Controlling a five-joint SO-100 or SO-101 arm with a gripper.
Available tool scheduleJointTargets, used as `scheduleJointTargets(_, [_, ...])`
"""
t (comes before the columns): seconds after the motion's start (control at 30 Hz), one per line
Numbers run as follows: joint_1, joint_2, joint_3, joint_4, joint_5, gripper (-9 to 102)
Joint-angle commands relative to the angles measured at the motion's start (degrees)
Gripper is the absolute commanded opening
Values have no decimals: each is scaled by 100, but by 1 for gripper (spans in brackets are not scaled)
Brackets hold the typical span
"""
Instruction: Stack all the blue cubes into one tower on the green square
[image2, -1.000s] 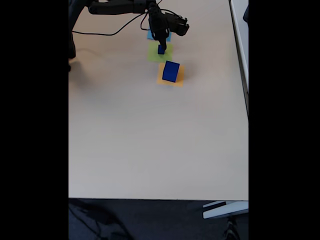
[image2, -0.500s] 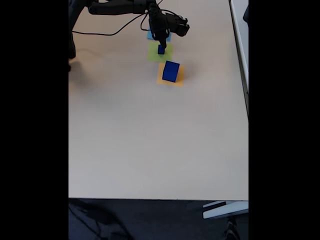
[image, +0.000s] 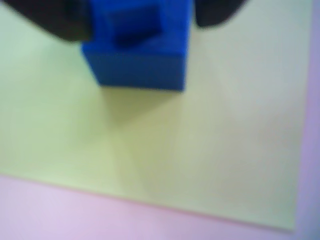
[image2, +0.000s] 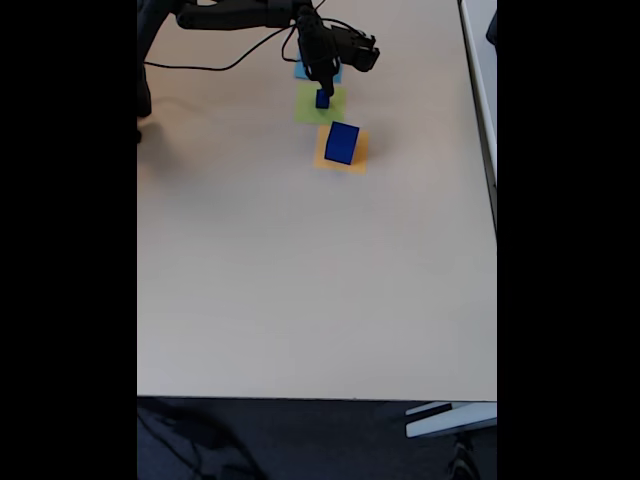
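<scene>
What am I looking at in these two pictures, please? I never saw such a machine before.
The black machine is a small robot arm on a pale table. The fixed view looks down on the table from a distance. The blurry wrist view comes from a camera on the arm itself, looking down past its gripper. On the table lie three paper squares: green, orange and light blue. A large blue cube stands on the orange one. The gripper's two dark fingers sit either side of the smaller blue cubes, stacked on the green square. Whether they still press them is unclear.
</scene>
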Motion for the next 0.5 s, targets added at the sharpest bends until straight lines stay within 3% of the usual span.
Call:
scheduleJointTargets(0.0, [70,281,-26,-88,-62,9])
scheduleJointTargets(0.47, [79,264,44,-62,-141,9])
